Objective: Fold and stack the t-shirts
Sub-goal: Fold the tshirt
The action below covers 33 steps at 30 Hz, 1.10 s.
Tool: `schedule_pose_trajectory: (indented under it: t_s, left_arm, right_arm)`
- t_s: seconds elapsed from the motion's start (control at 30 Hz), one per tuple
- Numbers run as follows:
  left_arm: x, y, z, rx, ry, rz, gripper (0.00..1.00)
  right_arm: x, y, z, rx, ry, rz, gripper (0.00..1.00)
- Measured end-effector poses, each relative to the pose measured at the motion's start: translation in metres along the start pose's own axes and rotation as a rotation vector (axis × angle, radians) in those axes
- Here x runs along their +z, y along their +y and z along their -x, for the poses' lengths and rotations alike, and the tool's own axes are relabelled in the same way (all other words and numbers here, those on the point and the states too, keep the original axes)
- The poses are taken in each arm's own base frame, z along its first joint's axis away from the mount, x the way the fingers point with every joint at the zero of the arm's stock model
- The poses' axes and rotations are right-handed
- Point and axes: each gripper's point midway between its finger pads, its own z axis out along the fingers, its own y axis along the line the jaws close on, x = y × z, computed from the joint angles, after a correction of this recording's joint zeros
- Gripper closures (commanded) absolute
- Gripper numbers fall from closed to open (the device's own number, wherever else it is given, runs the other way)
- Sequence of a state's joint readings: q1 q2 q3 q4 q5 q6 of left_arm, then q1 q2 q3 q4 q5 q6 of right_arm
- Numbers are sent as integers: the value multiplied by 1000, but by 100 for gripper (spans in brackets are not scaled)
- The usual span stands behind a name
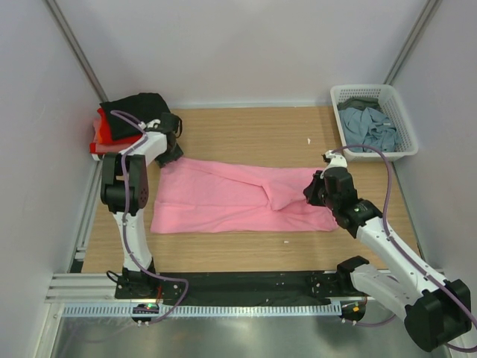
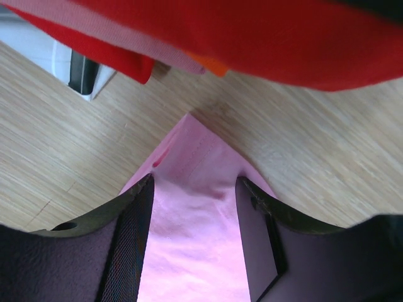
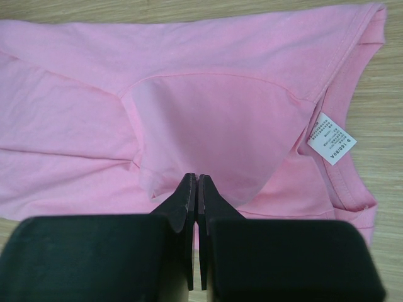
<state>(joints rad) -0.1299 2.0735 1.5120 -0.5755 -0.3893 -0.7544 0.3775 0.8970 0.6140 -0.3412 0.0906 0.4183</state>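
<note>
The bright pink t-shirt (image 1: 223, 198) lies as a long band across the middle of the table. My left gripper (image 1: 170, 153) is open, its jaws either side of the shirt's far-left corner (image 2: 195, 163), which lies flat on the wood. My right gripper (image 1: 308, 192) is shut and empty above the pink shirt (image 3: 220, 56) near the neck; the white neck tag (image 3: 330, 138) lies to its right. A stack with a black shirt (image 1: 138, 104) on top and red (image 2: 252, 38) and orange (image 2: 211, 63) ones under it sits at the back left.
A white lattice basket (image 1: 365, 88) at the back right holds grey-blue cloth (image 1: 371, 127) and a dark olive piece (image 1: 358, 104). Walls close in the table on the left, right and back. A black mat (image 1: 238, 287) runs along the near edge.
</note>
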Motion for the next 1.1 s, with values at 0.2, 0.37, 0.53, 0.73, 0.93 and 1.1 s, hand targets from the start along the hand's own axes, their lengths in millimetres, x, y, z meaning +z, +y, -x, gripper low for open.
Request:
schedule_pose_trajectory:
  t_s: [0.2, 0.37, 0.53, 0.73, 0.93, 1.1]
  left_arm:
    - [-4, -6, 13, -10, -30, -10, 45]
    - [-5, -9, 19, -15, -43, -15, 47]
    - [-2, -10, 18, -16, -42, -9, 68]
    - [1, -9, 16, -7, -37, -2, 100]
    - [1, -8, 16, -6, -36, 0, 100]
    - [-9, -4, 17, -8, -33, 6, 100]
  right_arm:
    - [0, 0, 0, 0, 2, 2, 99]
    - [2, 0, -3, 0, 14, 3, 99]
    - [2, 1, -4, 0, 18, 5, 99]
    - [3, 1, -4, 0, 20, 7, 99]
    - [5, -2, -1, -4, 41, -34, 99]
    - [-8, 9, 50, 5, -45, -61, 99]
